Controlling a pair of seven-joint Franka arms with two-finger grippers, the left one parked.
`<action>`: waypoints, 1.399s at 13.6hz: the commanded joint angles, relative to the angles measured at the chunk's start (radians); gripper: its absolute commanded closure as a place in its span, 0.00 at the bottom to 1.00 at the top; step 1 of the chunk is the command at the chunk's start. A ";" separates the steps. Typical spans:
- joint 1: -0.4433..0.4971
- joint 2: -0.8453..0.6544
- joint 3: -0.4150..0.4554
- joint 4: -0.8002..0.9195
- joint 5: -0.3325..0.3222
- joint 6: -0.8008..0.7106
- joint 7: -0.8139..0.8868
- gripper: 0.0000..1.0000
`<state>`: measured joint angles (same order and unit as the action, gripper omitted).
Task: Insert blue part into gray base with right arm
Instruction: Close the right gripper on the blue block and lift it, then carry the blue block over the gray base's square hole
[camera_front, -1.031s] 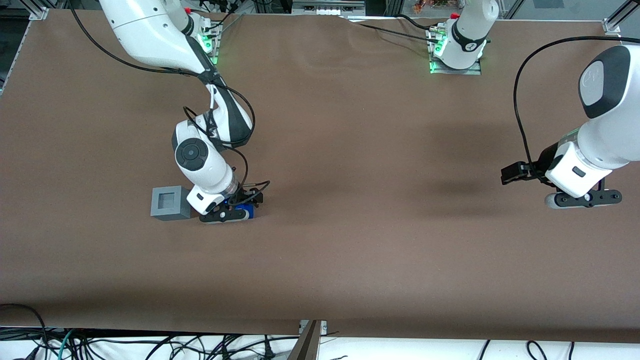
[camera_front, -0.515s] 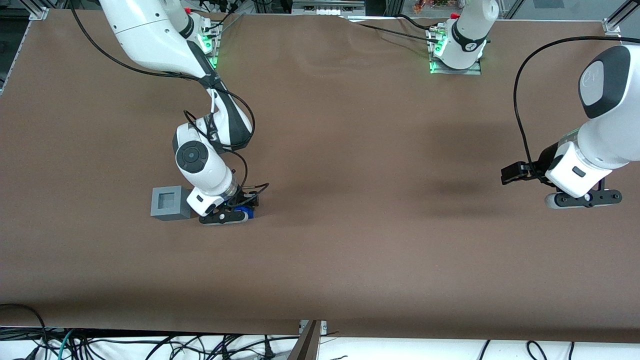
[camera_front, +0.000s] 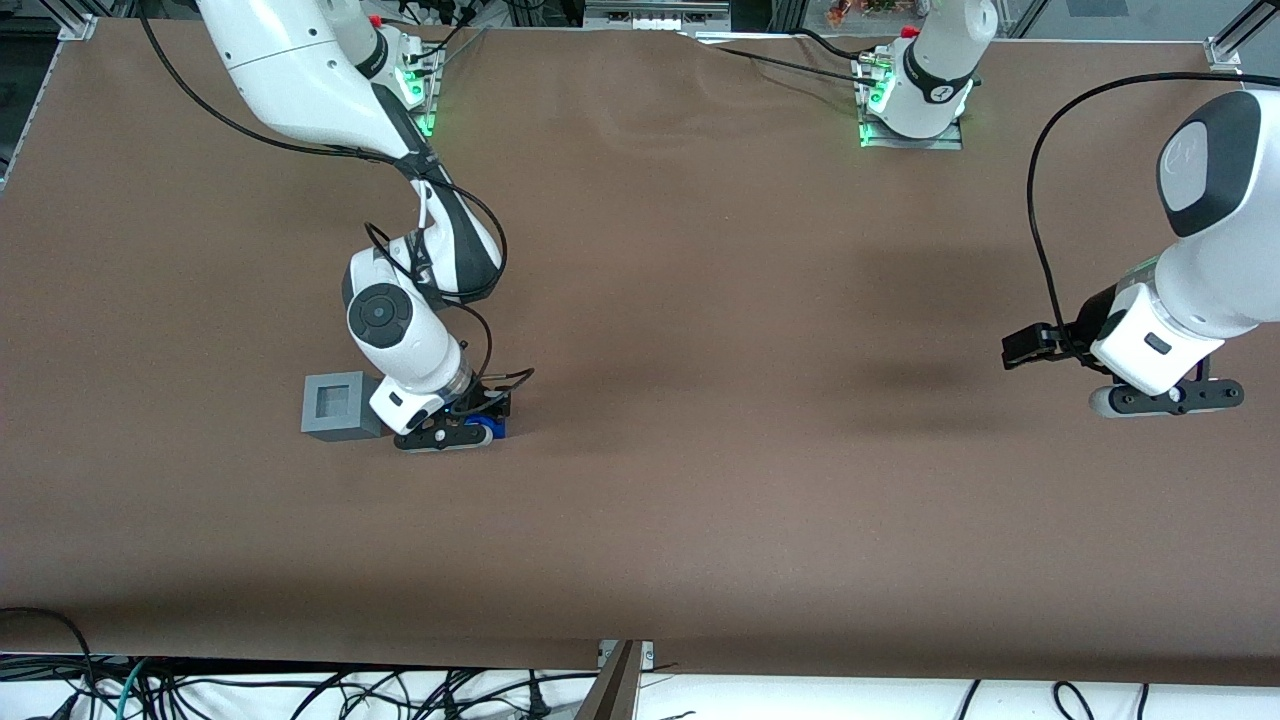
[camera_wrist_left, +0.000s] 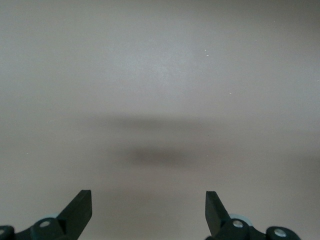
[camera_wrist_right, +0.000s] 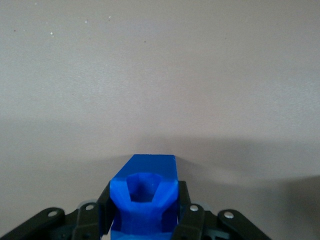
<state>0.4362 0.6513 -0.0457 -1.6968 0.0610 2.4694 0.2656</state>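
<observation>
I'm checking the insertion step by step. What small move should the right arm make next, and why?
Probably a short lift straight up. The hand looks shut on the blue part, low over the table. The gray base sits close beside it, recess empty, so the part likely must rise above the rim before moving over.

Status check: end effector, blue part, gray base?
End effector shut on blue part, low over table. Gray base beside it, recess empty. Nothing between them.

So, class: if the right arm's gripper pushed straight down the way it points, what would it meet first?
The gripper, shut on the blue part, points down at the brown table; bare table probably comes first, not the gray base beside it.
</observation>
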 joint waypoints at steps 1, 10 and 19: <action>-0.033 -0.056 0.003 0.022 0.013 -0.110 -0.066 0.66; -0.154 -0.355 -0.173 -0.121 0.033 -0.394 -0.408 0.66; -0.152 -0.355 -0.206 -0.264 0.106 -0.202 -0.456 0.66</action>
<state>0.2811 0.3179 -0.2521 -1.9284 0.1328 2.2430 -0.1758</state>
